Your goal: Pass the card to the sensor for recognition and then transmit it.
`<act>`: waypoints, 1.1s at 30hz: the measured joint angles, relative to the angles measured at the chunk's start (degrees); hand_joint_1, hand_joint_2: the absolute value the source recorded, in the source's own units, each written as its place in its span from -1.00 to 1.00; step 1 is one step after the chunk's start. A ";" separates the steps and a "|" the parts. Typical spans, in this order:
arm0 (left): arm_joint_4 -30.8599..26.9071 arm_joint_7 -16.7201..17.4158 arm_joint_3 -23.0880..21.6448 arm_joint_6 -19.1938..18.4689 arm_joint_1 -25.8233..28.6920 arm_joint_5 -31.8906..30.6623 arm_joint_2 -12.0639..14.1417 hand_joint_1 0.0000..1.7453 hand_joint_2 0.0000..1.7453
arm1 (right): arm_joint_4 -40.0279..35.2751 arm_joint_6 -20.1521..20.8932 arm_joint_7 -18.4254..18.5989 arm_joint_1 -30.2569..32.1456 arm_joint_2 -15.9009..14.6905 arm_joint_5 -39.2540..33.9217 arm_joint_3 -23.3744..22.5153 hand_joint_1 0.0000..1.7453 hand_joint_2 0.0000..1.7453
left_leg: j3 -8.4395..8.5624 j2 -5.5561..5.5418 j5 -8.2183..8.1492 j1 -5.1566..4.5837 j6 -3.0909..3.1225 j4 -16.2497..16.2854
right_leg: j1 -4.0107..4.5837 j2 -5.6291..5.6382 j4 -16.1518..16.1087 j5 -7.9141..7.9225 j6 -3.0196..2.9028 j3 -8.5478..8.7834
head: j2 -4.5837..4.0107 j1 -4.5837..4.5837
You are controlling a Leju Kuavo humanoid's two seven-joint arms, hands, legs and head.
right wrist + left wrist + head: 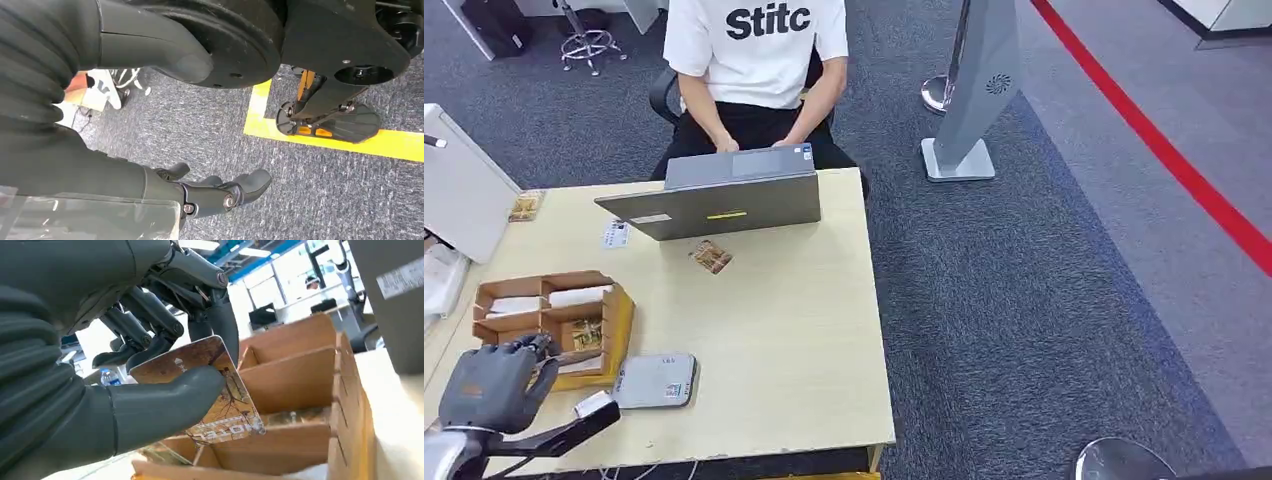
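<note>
i had the left hand (150, 355) pinching a brown patterned card (210, 390) between thumb and fingers, just above the cardboard organizer (554, 325), so it could swing over to the grey card reader (656, 380) lying just beside that box on the bench (794, 330). the right hand (215, 192) hung empty by the floor, fingers loosely apart. a person's laptop (724, 195) and a loose card (711, 257) lay farther off (neither seemed to block the path).
</note>
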 joint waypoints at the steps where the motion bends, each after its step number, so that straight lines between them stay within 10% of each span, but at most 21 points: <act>1: -0.13 0.00 0.02 0.41 -0.19 -0.22 0.00 1.00 1.00 | 0.02 0.00 0.00 0.00 0.00 0.00 0.00 -1.00 1.00 | 0.01 0.00 0.00 0.00 0.00 0.00 | 0.00 0.00 0.00 0.00 0.00 0.00 | -0.02 0.00; 20: -4.85 2.19 -0.02 -4.72 -20.59 0.33 3.13 1.00 1.00 | -0.02 0.37 0.13 -0.10 0.09 1.33 0.00 -1.00 1.00 | -0.01 -0.04 0.06 0.03 -0.01 0.05 | 0.04 -0.04 0.00 0.05 -0.06 -0.07 | 0.00 -0.02; 33: 12.68 5.40 -4.15 -6.73 -36.70 -5.05 3.96 1.00 1.00 | -0.35 1.22 1.25 -0.84 0.09 3.04 0.96 -1.00 1.00 | -0.01 0.04 0.13 0.07 -0.07 0.05 | 0.07 0.11 0.03 0.13 -0.16 -0.08 | -0.02 0.00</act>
